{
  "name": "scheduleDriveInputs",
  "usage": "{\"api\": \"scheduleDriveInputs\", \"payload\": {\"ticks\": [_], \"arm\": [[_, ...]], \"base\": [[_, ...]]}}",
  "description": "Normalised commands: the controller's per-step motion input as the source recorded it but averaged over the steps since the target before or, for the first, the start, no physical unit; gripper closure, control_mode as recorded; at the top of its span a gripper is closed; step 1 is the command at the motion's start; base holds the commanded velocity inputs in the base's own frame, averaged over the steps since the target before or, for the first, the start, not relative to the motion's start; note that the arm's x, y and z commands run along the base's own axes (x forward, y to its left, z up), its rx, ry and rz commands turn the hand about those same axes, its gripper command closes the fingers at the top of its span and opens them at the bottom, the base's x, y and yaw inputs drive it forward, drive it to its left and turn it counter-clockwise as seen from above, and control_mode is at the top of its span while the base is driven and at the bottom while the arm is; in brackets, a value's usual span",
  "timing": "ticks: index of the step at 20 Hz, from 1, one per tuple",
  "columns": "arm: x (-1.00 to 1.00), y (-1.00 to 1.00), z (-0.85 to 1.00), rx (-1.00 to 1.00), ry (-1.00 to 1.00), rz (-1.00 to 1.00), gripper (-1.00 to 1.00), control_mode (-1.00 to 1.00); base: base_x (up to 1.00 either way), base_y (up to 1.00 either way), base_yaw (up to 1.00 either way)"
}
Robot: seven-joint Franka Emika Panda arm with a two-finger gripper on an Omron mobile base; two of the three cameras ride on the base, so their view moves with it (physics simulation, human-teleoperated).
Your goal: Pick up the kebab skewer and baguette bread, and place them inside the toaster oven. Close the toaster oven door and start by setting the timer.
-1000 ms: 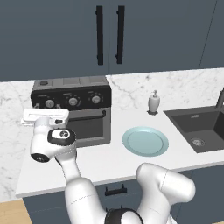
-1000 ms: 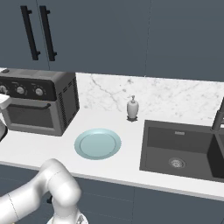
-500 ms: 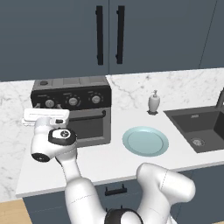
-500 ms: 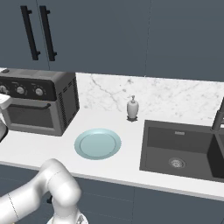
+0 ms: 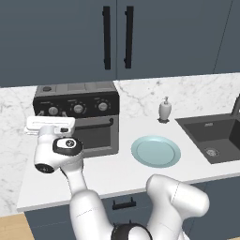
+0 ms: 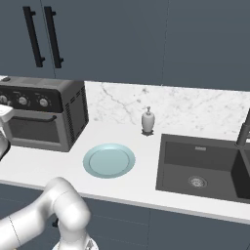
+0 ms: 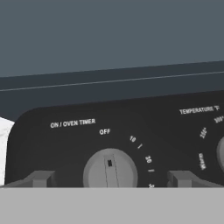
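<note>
The grey toaster oven (image 5: 77, 117) (image 6: 44, 114) stands on the counter at the left, and the toaster oven door (image 5: 96, 136) is shut. My gripper (image 7: 110, 179) is open right in front of the black control panel. Its fingertips (image 7: 41, 178) stand one on each side of the round timer knob (image 7: 110, 170), apart from it. The knob's mark points up, at OFF. In the left base view my white hand (image 5: 49, 124) sits at the oven's left front, under the left knob (image 5: 53, 111). The kebab skewer and baguette bread are hidden from view.
A light blue plate (image 5: 155, 151) (image 6: 109, 160) lies on the counter right of the oven. A soap dispenser (image 5: 164, 110) (image 6: 148, 120) stands by the wall, with the dark sink (image 5: 215, 138) (image 6: 205, 166) beyond it. Dark cabinet doors hang above.
</note>
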Motion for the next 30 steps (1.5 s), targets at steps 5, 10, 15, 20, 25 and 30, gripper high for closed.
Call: {"api": "scheduleDriveInputs", "payload": {"ticks": [5,10,15,20,25,30], "arm": [[0.08,0.00,0.00,0.00,0.00,0.00,-1.00,-1.00],[0.00,0.00,0.00,0.00,0.00,0.00,-1.00,-1.00],[0.00,0.00,0.00,0.00,0.00,0.00,-1.00,-1.00],[0.00,0.00,0.00,0.00,0.00,0.00,1.00,-1.00],[0.00,0.00,0.00,0.00,0.00,0.00,1.00,-1.00],[0.00,0.00,0.00,0.00,0.00,0.00,1.00,-1.00]], "base": [[0.00,0.00,0.00],[0.00,0.00,0.00],[0.00,0.00,0.00],[0.00,0.00,0.00],[0.00,0.00,0.00],[0.00,0.00,0.00]]}}
